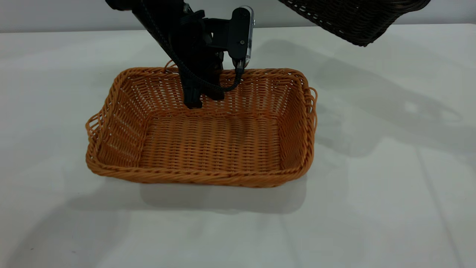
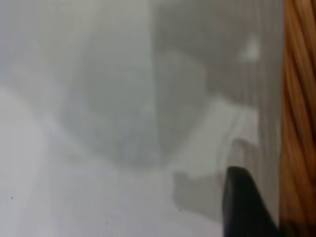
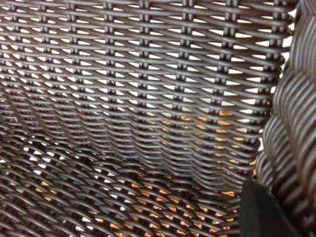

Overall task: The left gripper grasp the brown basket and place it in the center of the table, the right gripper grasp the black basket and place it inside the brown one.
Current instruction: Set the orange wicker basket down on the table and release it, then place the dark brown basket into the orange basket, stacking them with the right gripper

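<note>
Brown wicker basket [image 1: 208, 137] sits mid-worktop [image 1: 390, 208], left end effector [image 1: 202, 98] astride its far wall, jaws opening. Black wicker basket [image 1: 357, 18] hangs tilted above right, well apart. Right end effector [image 3: 266, 210] pinches its rim. Likely light and stiff; braided rim grips best.

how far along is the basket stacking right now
Done: the brown basket sits mid-table, with the left gripper at its far wall. In hand: the black basket hangs in the air up right. Left: lowering it inside the brown one.
</note>
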`<state>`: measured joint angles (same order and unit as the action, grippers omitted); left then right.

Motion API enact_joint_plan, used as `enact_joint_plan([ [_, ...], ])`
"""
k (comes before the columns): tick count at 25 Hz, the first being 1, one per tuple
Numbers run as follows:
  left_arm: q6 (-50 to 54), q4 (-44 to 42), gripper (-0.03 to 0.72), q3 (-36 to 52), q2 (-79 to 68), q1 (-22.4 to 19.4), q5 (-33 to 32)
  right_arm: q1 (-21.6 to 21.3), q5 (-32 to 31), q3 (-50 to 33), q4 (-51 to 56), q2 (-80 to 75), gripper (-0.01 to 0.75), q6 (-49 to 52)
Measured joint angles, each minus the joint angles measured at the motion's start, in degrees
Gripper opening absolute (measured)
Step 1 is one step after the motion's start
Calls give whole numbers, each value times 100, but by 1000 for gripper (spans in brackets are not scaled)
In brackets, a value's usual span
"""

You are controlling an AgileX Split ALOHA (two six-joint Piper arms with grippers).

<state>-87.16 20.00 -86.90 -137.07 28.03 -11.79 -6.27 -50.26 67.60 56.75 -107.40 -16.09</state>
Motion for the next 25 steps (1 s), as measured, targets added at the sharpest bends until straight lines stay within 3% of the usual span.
enact_joint_plan([
  [4,0,102,442,0,81,18,110,0,-50,0,79,0,81,0],
  [7,0,107,479,0,430,18,-188,-75,-65,0,338,0,83,-12],
  [11,165,102,482,0,1301,18,-1357,-333,-47,0,704,0,83,-65],
  [16,694,79,445,0,2525,18,-3604,-430,-95,0,680,0,84,-198],
  [20,858,57,406,0,3472,18,-4646,-63,-105,6,413,0,84,-227],
  [25,885,46,388,0,4526,18,-4794,1018,-154,12,-349,-139,84,-136],
])
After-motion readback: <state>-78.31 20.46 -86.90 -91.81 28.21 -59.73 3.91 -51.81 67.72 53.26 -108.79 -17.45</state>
